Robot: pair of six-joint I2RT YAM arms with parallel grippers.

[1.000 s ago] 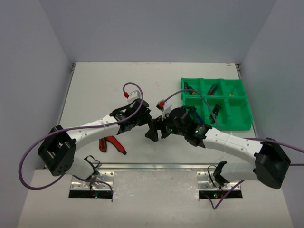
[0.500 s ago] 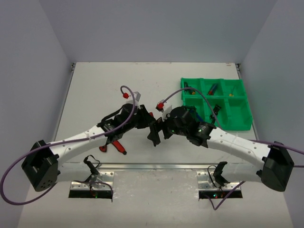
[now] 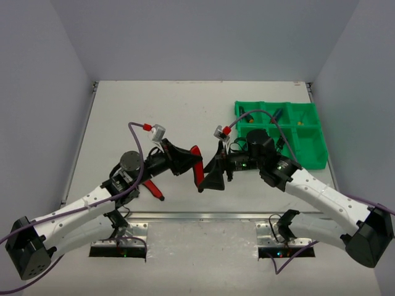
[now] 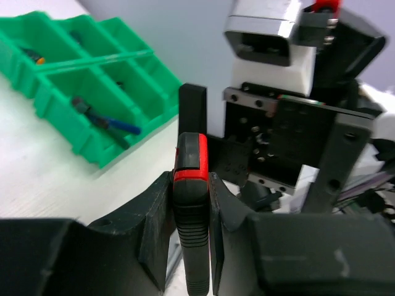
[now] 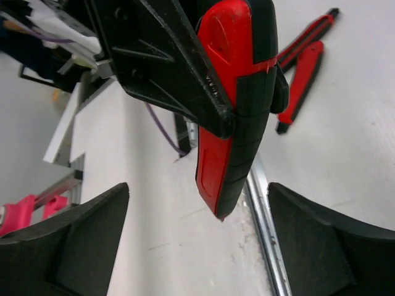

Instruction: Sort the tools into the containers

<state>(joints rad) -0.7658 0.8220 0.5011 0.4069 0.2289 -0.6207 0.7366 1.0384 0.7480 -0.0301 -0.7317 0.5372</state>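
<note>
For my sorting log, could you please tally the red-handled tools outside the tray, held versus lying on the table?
Held in the left gripper's jaws: 1 red-handled tool
Lying on the table: 1 red-handled cutters
Total: 2

Bright even light, soft shadows; wrist cams blurry up close.

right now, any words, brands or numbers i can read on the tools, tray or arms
No readable text in any view.
red-handled tool, clamped in the left gripper: plain, no print.
green tray: no label showing.
Tools in the tray: too small to tell.
</note>
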